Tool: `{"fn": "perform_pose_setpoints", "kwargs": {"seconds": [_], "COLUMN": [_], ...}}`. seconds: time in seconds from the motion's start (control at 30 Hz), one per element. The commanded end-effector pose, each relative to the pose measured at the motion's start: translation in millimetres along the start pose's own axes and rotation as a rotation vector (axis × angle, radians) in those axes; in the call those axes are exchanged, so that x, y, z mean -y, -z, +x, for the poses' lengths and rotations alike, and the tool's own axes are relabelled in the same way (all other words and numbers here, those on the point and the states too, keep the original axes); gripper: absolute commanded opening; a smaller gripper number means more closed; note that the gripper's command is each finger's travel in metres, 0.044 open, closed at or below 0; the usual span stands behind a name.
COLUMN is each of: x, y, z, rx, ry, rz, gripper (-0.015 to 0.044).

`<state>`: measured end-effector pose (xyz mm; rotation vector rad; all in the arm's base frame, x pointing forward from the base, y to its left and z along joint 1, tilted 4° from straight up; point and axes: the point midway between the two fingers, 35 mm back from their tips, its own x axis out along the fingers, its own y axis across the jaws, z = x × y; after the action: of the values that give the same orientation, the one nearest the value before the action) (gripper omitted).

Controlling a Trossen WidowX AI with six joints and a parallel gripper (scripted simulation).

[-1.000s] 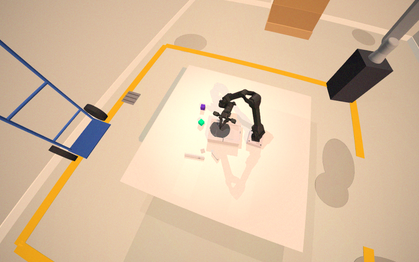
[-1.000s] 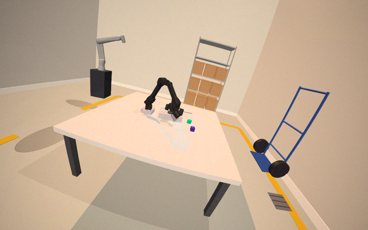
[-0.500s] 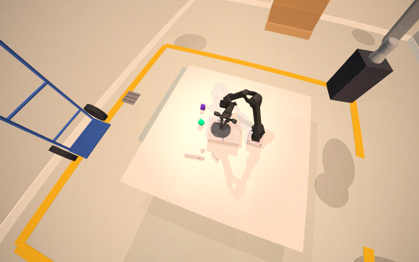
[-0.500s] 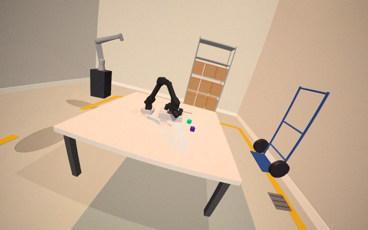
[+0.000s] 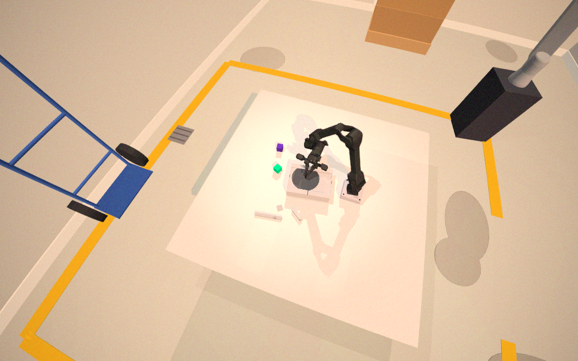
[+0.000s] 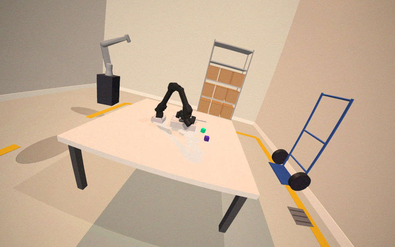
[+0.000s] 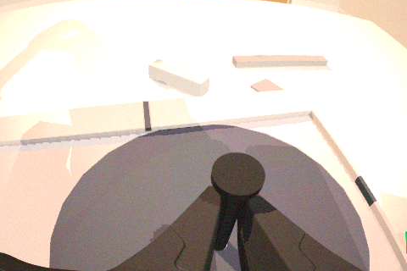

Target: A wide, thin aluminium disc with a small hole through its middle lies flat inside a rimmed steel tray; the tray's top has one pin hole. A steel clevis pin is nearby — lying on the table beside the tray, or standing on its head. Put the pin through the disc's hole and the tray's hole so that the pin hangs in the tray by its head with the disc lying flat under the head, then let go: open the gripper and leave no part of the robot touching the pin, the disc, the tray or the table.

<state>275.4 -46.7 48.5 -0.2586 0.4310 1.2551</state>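
Item: clevis pin (image 7: 237, 174). Location: in the claw (image 5: 306, 175) (image 6: 184, 119) (image 7: 229, 198), over the middle part of the disc. Hold: claw clenched on the shank, just under the head. Attitude: head uppermost, shank pointing down; any slight lean I can't judge from where I stand.

Item: aluminium disc (image 5: 301, 184) (image 6: 180, 120) (image 7: 127, 203). Looks flat, inside the steel tray (image 5: 309, 196) (image 6: 179, 124) (image 7: 254, 118), set towards the end away from the arm's base plate (image 5: 343, 197) (image 6: 154, 120). A small pale spot shows right beside the shank's lower end, probably the disc's hole; whether the tip is above it or just entering, I can't tell.

Item: tray's pin hole. Hidden from view, presumably under the disc. The dark rim mark (image 7: 147, 116) sits to the base-plate side of the pin head in the wrist view. Should it index the hole, the relation that matters is sideways: disc and pin may need a small shift towards the base plate, shank upright, before lowering.

Status: one arm only, pin not yet hanging free. Main risk: tip landing on solid tray beneath.
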Motion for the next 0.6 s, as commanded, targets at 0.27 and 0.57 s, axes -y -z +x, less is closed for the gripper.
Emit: {"fn": "perform_pose_setpoints", "kwargs": {"seconds": [0.27, 0.57], "x": [-5.9, -9.4], "y": [0.8, 1.3], "z": [-0.9, -1.7], "rx": [-0.002, -0.002], "ry": [-0.004, -0.004], "rz": [-0.002, -0.002], "gripper": [0.0000, 0.0000]}}
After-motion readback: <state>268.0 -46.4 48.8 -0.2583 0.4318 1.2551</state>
